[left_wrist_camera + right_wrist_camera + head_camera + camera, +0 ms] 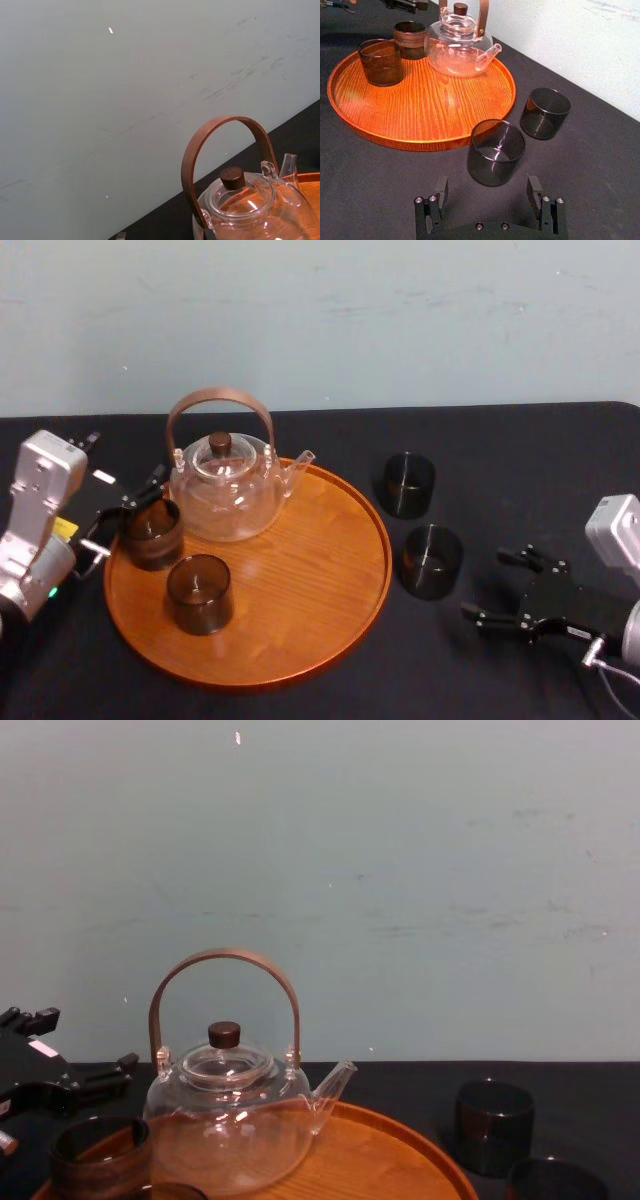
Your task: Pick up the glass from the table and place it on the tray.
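Right gripper (487, 196) spread wide, just short of glass (496, 152) on table (600, 165), beside tray (420, 110). Left gripper (128, 512) at tray-edge cup (152, 533), possibly straddling it; grip can't tell.

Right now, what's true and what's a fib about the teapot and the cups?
1. Two glasses stand on the tray. True.
2. The right hand is open, near a glass on the table. True.
3. The teapot sits on the table. False: it stands on the tray.
4. The teapot's lid is off. False: the lid is on.
5. The left hand is at the tray's left edge. True.
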Controlling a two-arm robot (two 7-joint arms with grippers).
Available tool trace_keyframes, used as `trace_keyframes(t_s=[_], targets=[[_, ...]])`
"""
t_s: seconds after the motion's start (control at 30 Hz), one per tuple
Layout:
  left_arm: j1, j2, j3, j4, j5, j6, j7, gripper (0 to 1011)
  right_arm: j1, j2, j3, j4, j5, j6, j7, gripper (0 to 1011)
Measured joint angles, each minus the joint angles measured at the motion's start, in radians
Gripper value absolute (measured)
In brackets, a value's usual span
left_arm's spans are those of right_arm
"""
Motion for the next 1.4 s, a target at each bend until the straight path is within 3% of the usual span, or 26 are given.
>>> trace_keyframes(t_s=[0.33, 0.6, 1.4], targets=[[0.000, 0.000, 0.000, 0.000, 0.000, 0.000, 0.000, 1001, 0.042, -0.054, -0.009, 0.033, -0.008, 0.035, 0.010, 1002], [0.000, 0.000, 0.000, 0.000, 0.000, 0.000, 0.000, 1001, 0.077, -0.094, -0.019, 0.057, 0.002, 0.111, 0.000, 1002], [0.000, 0.000, 0.000, 0.000, 0.000, 0.000, 0.000, 1001, 0.176, -0.142, -0.069, 0.123, -0.002, 0.156, 0.002, 1002]])
